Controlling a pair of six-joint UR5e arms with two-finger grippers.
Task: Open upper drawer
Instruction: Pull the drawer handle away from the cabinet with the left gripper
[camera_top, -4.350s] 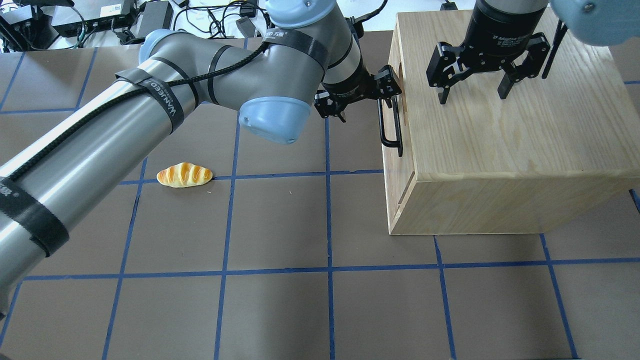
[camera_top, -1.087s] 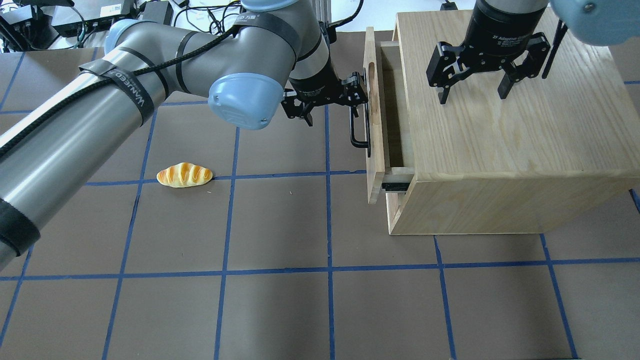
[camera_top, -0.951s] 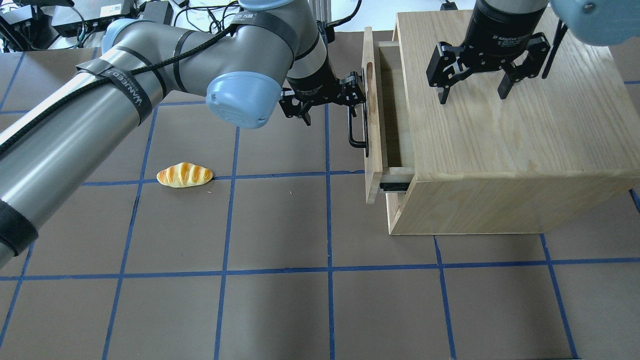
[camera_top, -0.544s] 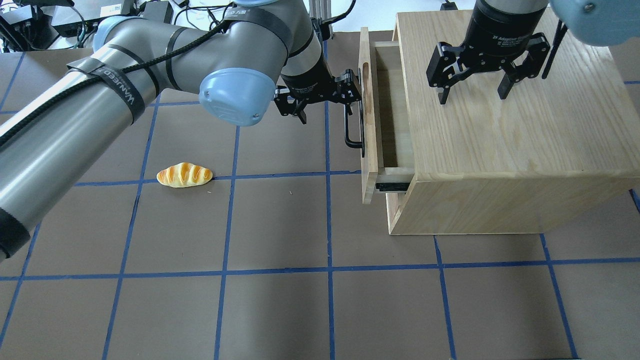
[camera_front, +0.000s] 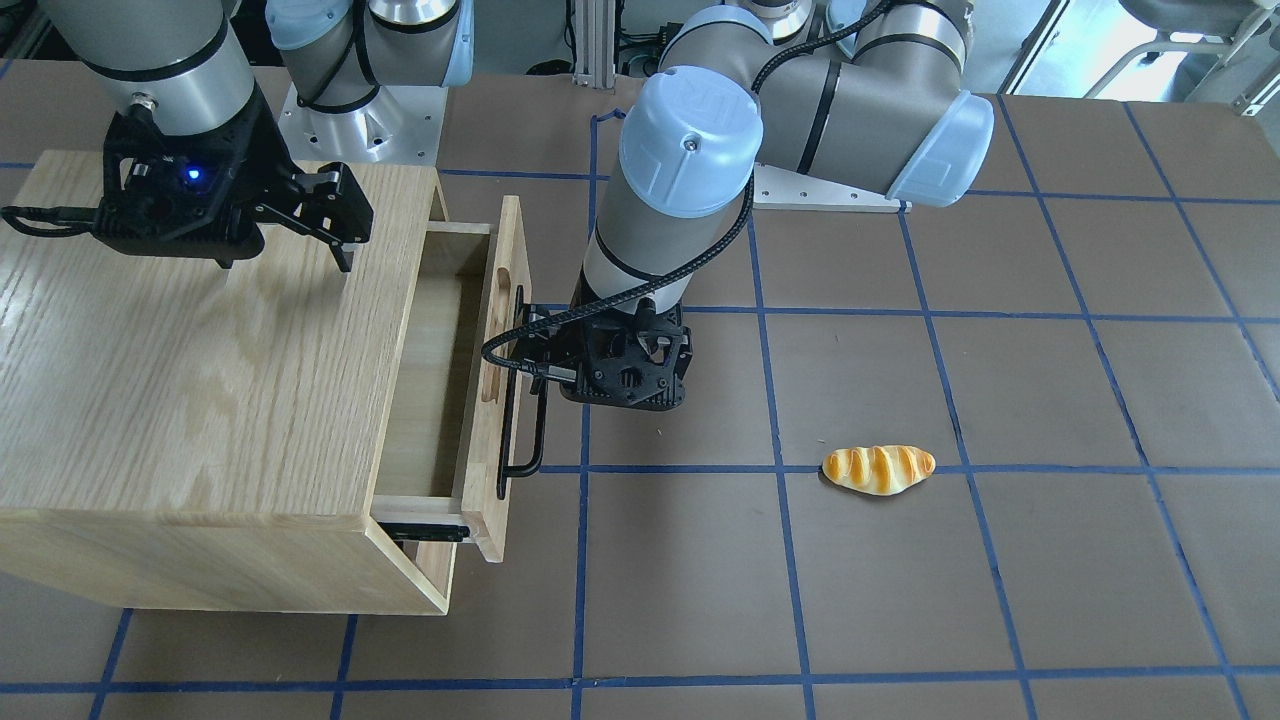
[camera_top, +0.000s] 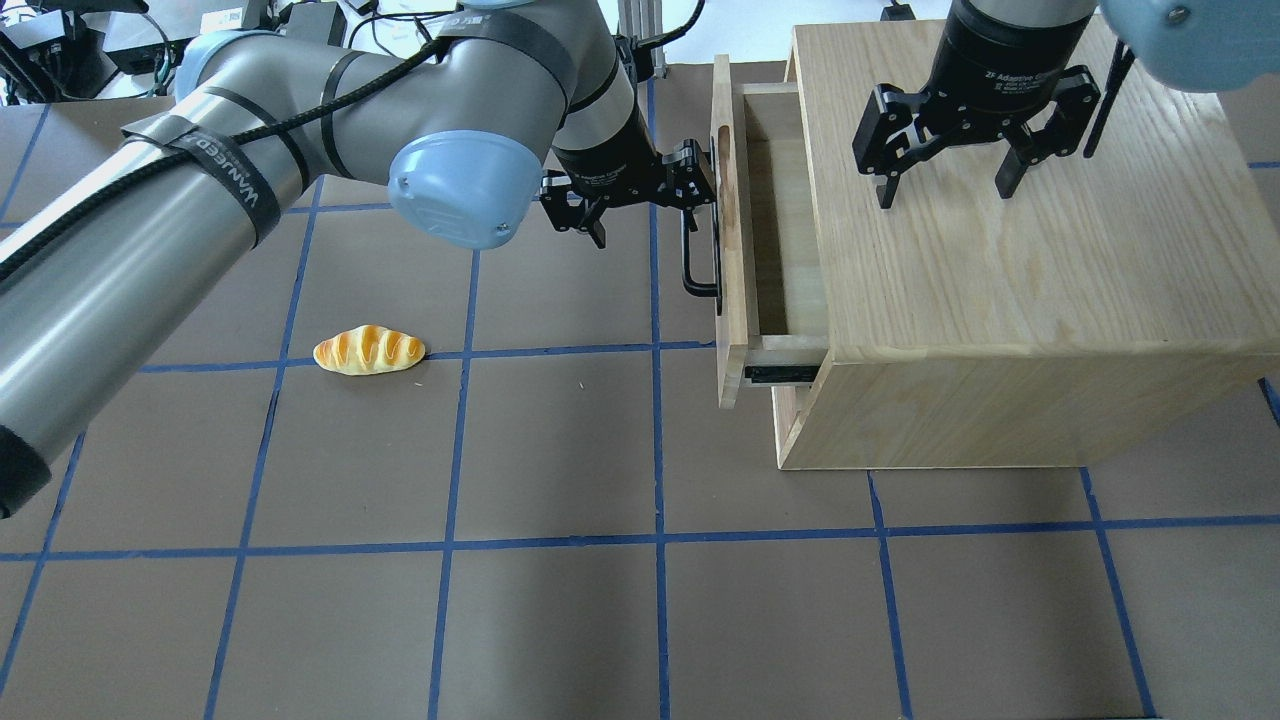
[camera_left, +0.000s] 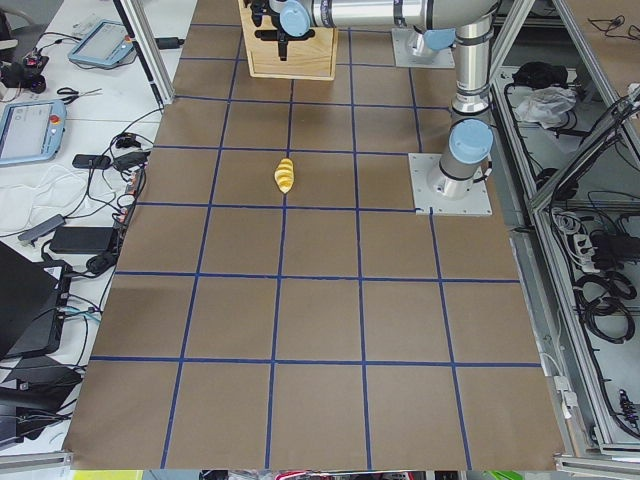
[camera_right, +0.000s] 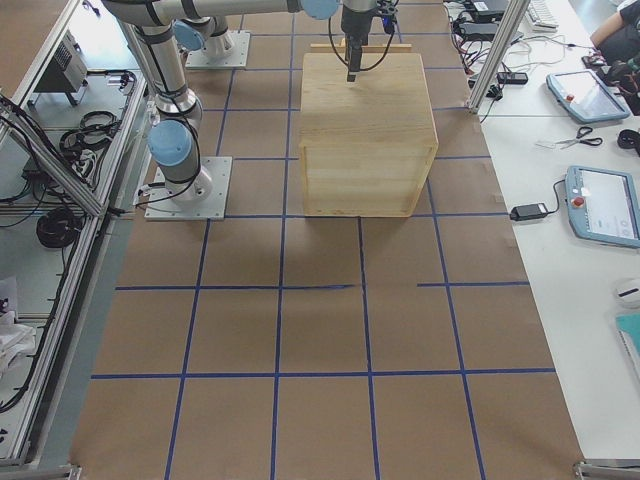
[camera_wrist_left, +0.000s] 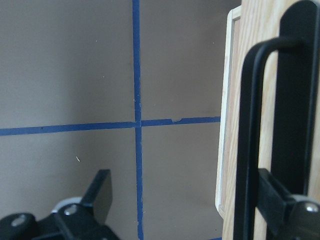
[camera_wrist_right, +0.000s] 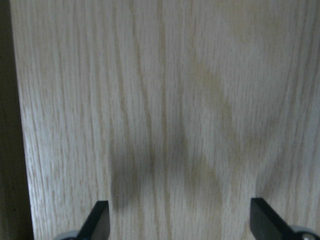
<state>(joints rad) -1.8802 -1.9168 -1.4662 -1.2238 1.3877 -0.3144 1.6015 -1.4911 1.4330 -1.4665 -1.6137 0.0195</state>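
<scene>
Table (camera_top: 560, 620): bread roll (camera_top: 369, 351) well apart from upper drawer (camera_top: 733, 330).

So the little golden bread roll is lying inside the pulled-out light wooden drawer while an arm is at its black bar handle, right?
No. The golden bread roll lies on the brown table mat, apart from the light wooden drawer, as the overhead view shows. The rest holds: the drawer is pulled out and the left end effector is at its black bar handle.
</scene>
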